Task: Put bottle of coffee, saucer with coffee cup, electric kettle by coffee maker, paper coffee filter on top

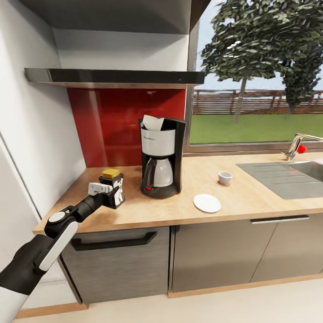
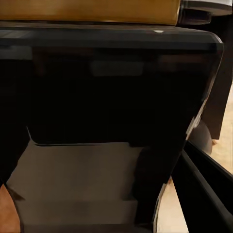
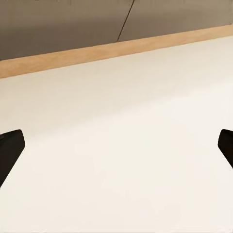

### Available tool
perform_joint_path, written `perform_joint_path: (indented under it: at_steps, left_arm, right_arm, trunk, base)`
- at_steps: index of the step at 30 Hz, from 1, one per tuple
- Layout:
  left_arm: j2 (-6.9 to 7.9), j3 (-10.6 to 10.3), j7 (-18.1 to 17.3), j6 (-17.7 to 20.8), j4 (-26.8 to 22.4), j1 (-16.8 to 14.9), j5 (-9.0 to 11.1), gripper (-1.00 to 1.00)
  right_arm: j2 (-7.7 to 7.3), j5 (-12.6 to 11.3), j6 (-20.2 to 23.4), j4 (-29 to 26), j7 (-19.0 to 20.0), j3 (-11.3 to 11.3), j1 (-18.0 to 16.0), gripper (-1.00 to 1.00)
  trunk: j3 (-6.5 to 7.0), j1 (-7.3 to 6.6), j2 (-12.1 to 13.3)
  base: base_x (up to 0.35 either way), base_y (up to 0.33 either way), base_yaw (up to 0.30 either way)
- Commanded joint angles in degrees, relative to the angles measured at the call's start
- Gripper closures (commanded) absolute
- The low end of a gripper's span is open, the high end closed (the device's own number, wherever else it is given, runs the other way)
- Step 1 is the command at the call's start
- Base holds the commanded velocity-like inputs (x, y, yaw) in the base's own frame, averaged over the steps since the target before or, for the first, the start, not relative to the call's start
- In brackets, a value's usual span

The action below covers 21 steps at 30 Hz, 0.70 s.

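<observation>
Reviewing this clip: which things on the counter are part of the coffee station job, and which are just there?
Job:
coffee maker
paper filter on top of it
coffee bottle, at the left claw
saucer
coffee cup, standing off the saucer

Just there:
sink
faucet
window

Countertop [image 1: 251, 197]: wooden.
Coffee maker [image 1: 160, 158]: centre.
Bottle of coffee [image 1: 112, 186]: 9 o'clock.
Saucer [image 1: 207, 203]: 4 o'clock.
Cup [image 1: 224, 177]: 3 o'clock.

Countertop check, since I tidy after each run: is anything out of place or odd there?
Nothing is spilled or damaged. The small white coffee cup stands on the wooden countertop, apart from the round white saucer. The crumpled white paper filter sits askew atop the black-and-silver coffee maker.
</observation>
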Motion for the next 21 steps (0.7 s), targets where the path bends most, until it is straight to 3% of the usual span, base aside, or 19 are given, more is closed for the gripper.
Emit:
perform_joint_path:
  at_steps: [1,21]
  left_arm:
    - [0.04,-0.03,-0.01,0.30,-0.04,-0.03,0.53,1.00]
    - [0.04,-0.03,-0.01,0.30,-0.04,-0.04,0.53,1.00]
  right_arm:
    - [0.00,0.06,-0.19,0.02,-0.13,0.00,-0.03,-1.00]
    - [0.00,0.44,-0.18,0.11,-0.13,0.00,-0.03,-1.00]
  trunk:
    - [-0.06,0.02,-0.03]
    - [-0.06,0.02,-0.03]
  base:
    - [0.141,0.030,0.000]
    - [0.032,0.003,-0.016]
